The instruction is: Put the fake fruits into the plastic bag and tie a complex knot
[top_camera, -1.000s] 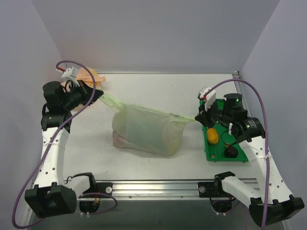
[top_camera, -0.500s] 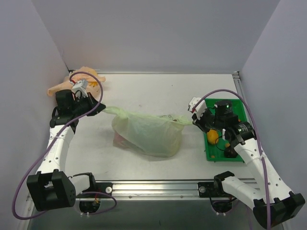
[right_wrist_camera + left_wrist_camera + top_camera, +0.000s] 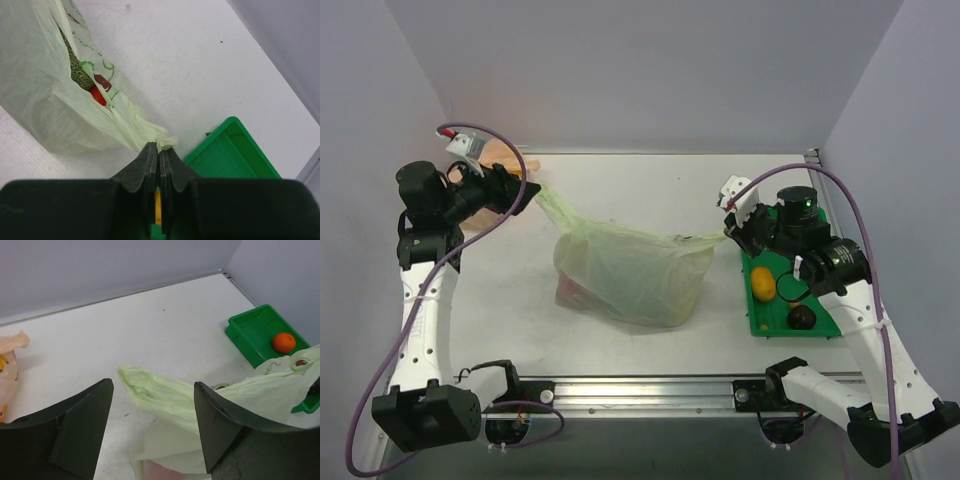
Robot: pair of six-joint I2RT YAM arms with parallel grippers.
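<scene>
Fingers on the right gripper (image 3: 160, 150) are pressed flat together on the bunched tip of the right handle (image 3: 146, 131) of the plastic bag (image 3: 625, 275), with film pinched between them. Left gripper (image 3: 152, 386) is spread wide and holds nothing. The left handle (image 3: 155, 396) lies slack in the gap, touching neither pad as far as I can tell. Bag sits mid-table (image 3: 640, 190) between the arms, with pink and dark green fruit shapes showing through the film. My read: left needs a fresh grip for the knot. Close on the roped-up part of the handle, not the flared end, squarely between the pads, with right holding tension so the strip is taut. Film is thin, crinkly, translucent pale green and looks slippery; a hard yank would likely stretch or tear it. Orange (image 3: 763, 283) and dark fruit (image 3: 802, 316) sit in the rigid green tray (image 3: 770, 318), outside the bag, so loading looks unfinished. Peach-orange bag (image 3: 500, 155) lies behind the left arm.
</scene>
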